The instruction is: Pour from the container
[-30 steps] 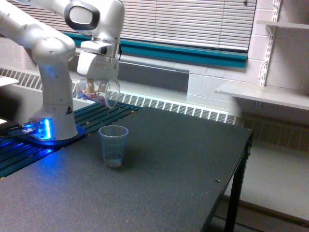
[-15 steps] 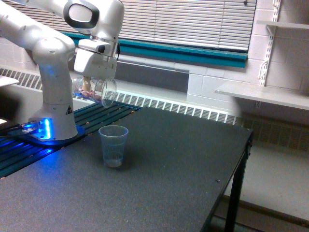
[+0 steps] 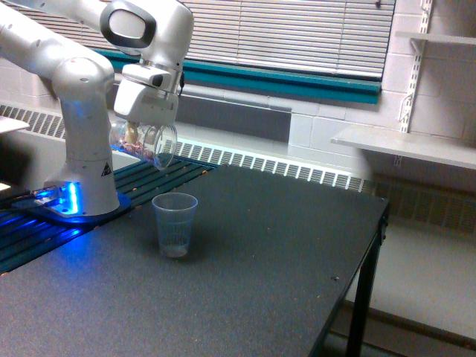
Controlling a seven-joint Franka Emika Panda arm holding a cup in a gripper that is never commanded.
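The container (image 3: 146, 144), a clear rounded cup with small pink and tan pieces inside, hangs tipped on its side with its mouth toward the exterior view's right and slightly down. My gripper (image 3: 140, 132) is shut on it from the side. It hovers above and a little to the left of a taller clear ribbed plastic cup (image 3: 175, 224) that stands upright on the dark table (image 3: 245, 282). The plastic cup is empty.
The arm's white base (image 3: 88, 171) with a blue light stands at the table's left, on dark slats. The table's right edge drops off near a metal leg (image 3: 360, 312). A radiator grille and window blinds run behind.
The gripper and container have shifted slightly left and up.
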